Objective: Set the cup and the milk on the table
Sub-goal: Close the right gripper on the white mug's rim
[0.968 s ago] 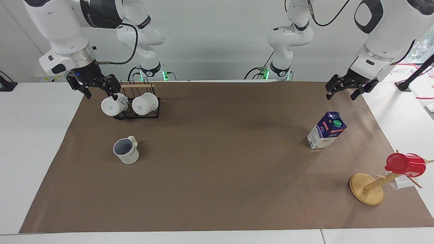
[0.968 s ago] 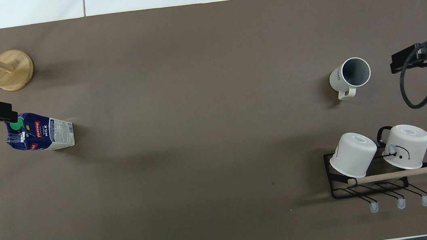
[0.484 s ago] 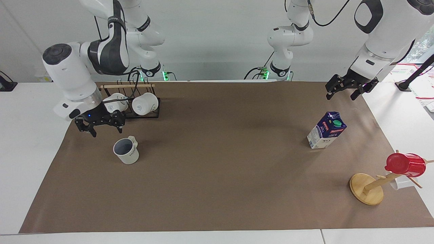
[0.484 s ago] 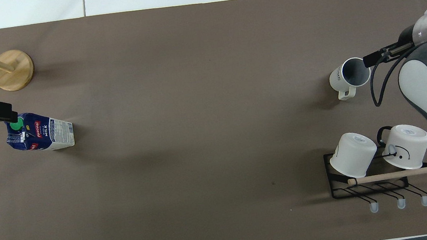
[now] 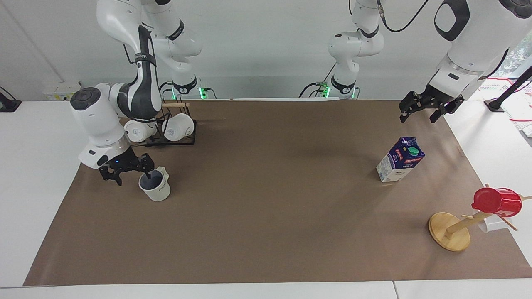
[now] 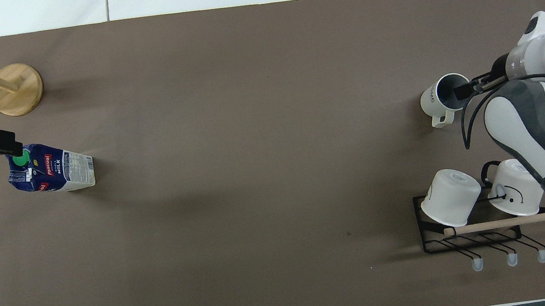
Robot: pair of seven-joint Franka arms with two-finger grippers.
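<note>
So the right gripper (image 5: 130, 171) is wide open w/ one finger dipped inside the cup (image 5: 155, 186) rim, nothing gripped. Ceramic's stiff, slick, so pinch the wall firmly. Left gripper (image 5: 428, 109) waits open above the milk (image 5: 400, 160).

I see a plain white wall (image 5: 257, 50) past my table end, even indoor light, and a strip of window (image 5: 521, 52) with greenery at one edge.

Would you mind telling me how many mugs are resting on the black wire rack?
2: both white mugs lie side by side on the rack, nearer the robots than the cup.
</note>
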